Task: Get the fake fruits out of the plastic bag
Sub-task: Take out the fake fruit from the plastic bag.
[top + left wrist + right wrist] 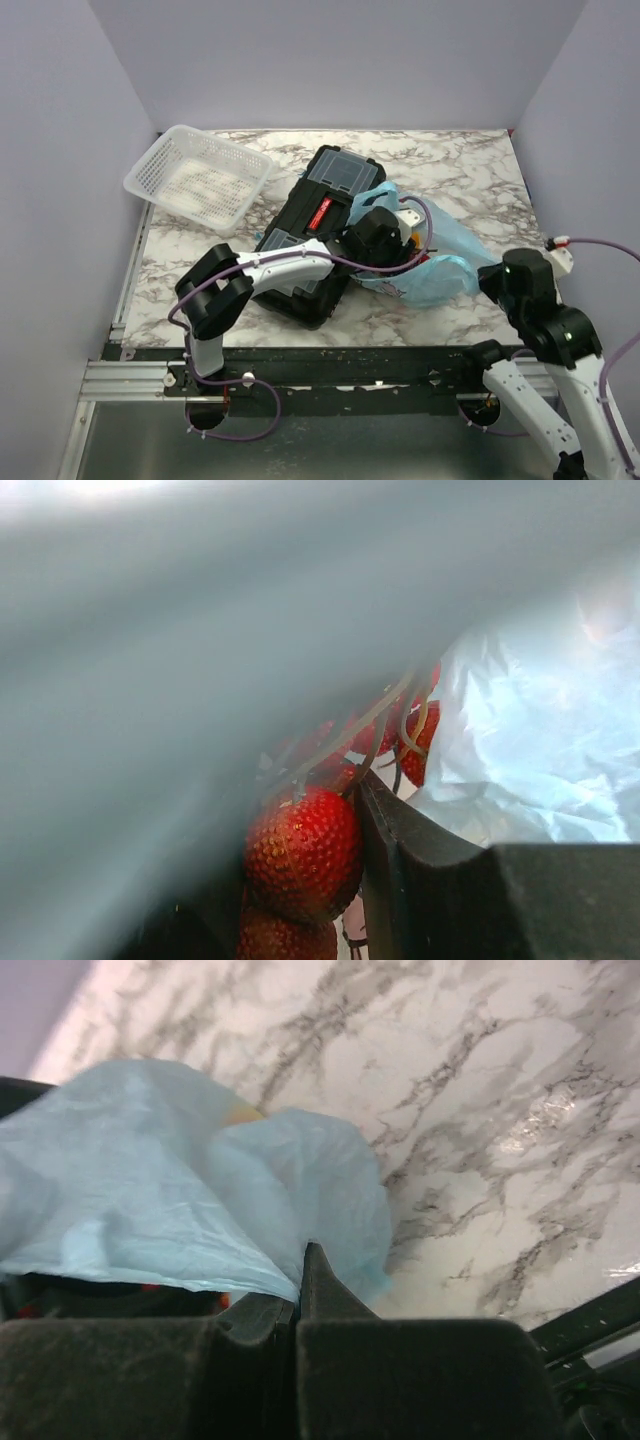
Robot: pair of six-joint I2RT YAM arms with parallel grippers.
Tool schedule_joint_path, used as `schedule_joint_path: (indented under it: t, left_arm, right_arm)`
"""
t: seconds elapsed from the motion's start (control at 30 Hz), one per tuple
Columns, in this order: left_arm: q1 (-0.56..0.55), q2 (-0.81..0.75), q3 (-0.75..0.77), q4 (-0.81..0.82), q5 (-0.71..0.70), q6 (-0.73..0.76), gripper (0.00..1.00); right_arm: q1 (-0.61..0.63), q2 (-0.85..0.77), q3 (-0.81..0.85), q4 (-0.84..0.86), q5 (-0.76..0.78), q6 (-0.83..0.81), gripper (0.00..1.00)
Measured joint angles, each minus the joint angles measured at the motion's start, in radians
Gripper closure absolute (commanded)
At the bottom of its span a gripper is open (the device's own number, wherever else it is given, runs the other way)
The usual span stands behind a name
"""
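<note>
Fruits point(303, 852), red, inside plastic bag point(540, 750): all three views.

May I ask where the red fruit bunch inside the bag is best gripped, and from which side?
Probably the nearest bumpy red fruit, across its round sides, coming from the left wrist camera's side, where it lies uncovered. The stems look thin and tangled, and plastic bag film crowds its left.
</note>
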Motion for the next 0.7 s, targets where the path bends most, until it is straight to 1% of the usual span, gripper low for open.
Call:
schedule_joint_path:
  t: [0.07, 0.17, 0.23, 0.37, 0.47, 0.57, 0.7]
  left_arm:
    - [0.004, 0.014, 0.016, -0.013, -0.011, -0.019, 1.00]
    - [0.023, 0.075, 0.086, -0.032, -0.019, -0.045, 1.00]
    - [0.028, 0.116, 0.137, -0.051, -0.031, -0.053, 1.00]
    - [0.035, 0.163, 0.184, -0.069, -0.063, -0.076, 1.00]
    - [0.047, 0.147, 0.113, -0.009, -0.055, -0.079, 1.00]
    - [0.047, 0.097, 0.003, 0.069, 0.004, -0.072, 1.00]
    - [0.046, 0.061, -0.045, 0.111, 0.116, -0.056, 1.00]
  right_arm:
    - [0.000, -0.084, 0.000, 0.000, 0.014, 0.014, 0.99]
    - [0.000, -0.219, 0.012, 0.005, 0.017, 0.021, 0.99]
    - [0.000, -0.248, 0.013, 0.015, 0.004, 0.011, 0.99]
    - [0.000, -0.185, 0.000, 0.014, -0.028, -0.011, 0.98]
    - [0.000, -0.094, -0.022, 0.013, -0.055, -0.018, 0.96]
    - [0.000, -0.027, -0.056, 0.015, -0.078, -0.023, 0.95]
    - [0.000, -0.006, -0.093, 0.037, -0.120, -0.029, 0.95]
